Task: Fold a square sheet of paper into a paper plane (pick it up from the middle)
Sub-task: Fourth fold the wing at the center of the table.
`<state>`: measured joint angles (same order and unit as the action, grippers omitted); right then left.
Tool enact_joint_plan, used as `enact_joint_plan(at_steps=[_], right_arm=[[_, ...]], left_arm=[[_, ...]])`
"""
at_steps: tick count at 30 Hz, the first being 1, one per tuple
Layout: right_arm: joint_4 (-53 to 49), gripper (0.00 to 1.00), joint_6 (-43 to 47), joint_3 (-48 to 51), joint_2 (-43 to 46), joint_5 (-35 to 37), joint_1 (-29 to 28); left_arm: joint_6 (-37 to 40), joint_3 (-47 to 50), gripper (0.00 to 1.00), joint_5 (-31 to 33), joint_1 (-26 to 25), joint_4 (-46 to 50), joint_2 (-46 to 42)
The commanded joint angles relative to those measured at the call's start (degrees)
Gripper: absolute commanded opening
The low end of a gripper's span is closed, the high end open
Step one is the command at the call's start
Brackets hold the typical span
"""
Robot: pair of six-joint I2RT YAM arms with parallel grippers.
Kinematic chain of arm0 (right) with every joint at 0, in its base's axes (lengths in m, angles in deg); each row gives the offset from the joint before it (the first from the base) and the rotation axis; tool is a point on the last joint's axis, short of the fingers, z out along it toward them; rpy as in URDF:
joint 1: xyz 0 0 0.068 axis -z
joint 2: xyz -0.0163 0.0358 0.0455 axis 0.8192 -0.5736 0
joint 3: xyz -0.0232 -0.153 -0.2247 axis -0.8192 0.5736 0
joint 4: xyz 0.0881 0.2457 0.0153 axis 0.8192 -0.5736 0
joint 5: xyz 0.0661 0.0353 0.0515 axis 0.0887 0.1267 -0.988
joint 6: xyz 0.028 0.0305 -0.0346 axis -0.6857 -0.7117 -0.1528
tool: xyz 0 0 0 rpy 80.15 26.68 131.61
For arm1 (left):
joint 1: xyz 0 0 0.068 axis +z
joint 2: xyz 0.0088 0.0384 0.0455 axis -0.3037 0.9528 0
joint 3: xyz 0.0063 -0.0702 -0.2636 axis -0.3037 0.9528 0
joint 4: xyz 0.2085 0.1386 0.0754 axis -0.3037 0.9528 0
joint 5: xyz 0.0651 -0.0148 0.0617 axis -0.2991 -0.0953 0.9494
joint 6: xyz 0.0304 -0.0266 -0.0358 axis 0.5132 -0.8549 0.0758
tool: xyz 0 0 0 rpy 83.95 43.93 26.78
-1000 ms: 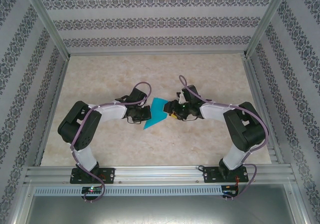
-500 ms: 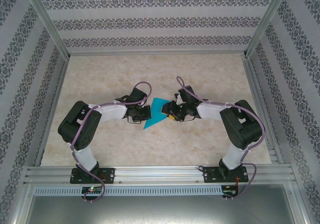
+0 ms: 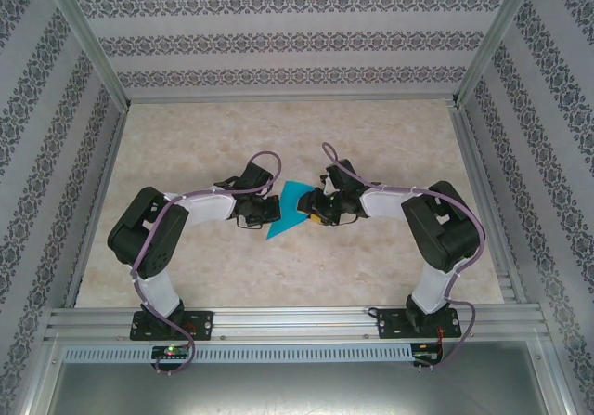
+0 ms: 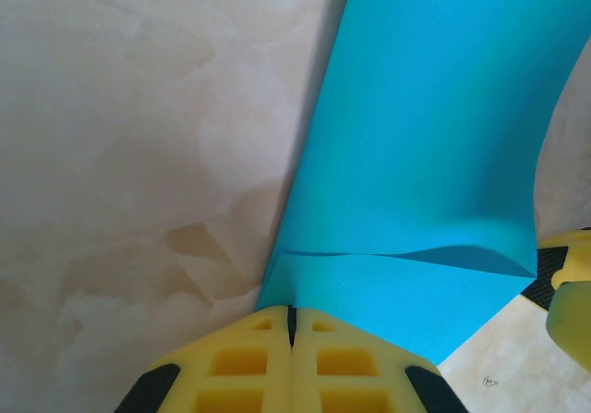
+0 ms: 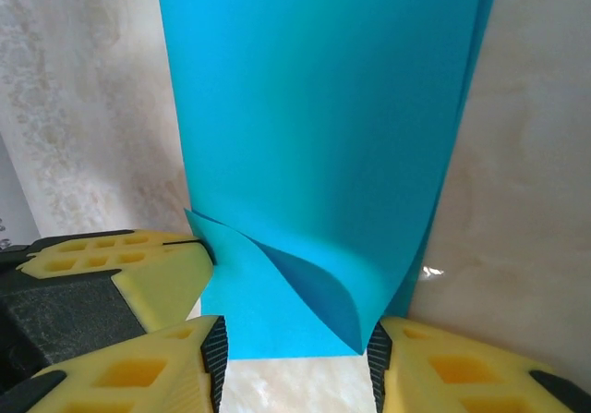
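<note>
Left pincer (image 4: 291,325) clamped on square sheet of paper (image 4: 434,136) edge | right pincer (image 5: 295,344) agape, straddling opposite edge

Ok, quick look round: this is a robotics lab test cell. Alu extrusion posts (image 3: 85,42) frame a box around me, w/ patterned wallpaper panels (image 3: 297,39) on the back and both sides, like a staged backdrop. Marble-look tabletop (image 3: 186,146) underneath. My left arm (image 3: 153,234) and right arm (image 3: 445,239) sit bolted on a slotted alu rail (image 3: 297,320) at the near edge. Purple cables (image 3: 266,160) loop along both arms, and there are small circuit boards (image 3: 172,350) w/ lit LEDs by the bases. Close up, chunky yellow honeycomb fingers on my left gripper (image 4: 291,325). Lab hardware, def.
</note>
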<state>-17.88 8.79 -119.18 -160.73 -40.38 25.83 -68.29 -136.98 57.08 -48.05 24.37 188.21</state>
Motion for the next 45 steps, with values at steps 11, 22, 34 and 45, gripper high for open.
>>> enact_joint_plan(at_steps=[11,22,34,45], right_arm=[[2.8,0.43,-6.47,0.12,-0.34,-2.74,-0.64],[12.39,0.41,-17.2,4.6,-0.68,-4.06,0.07],[21.61,0.38,-19.65,6.32,-3.01,-4.22,0.87],[20.95,0.12,-18.37,6.14,-3.59,-3.87,1.09]], left_arm=[[-0.36,0.76,0.05,2.72,-0.39,2.97,1.56],[-0.44,0.86,0.06,2.28,-0.4,2.48,1.4],[-0.31,1.35,0.07,2.46,-0.4,2.59,-0.28],[0.21,-0.22,0.21,5.2,-0.42,6.06,-7.18]])
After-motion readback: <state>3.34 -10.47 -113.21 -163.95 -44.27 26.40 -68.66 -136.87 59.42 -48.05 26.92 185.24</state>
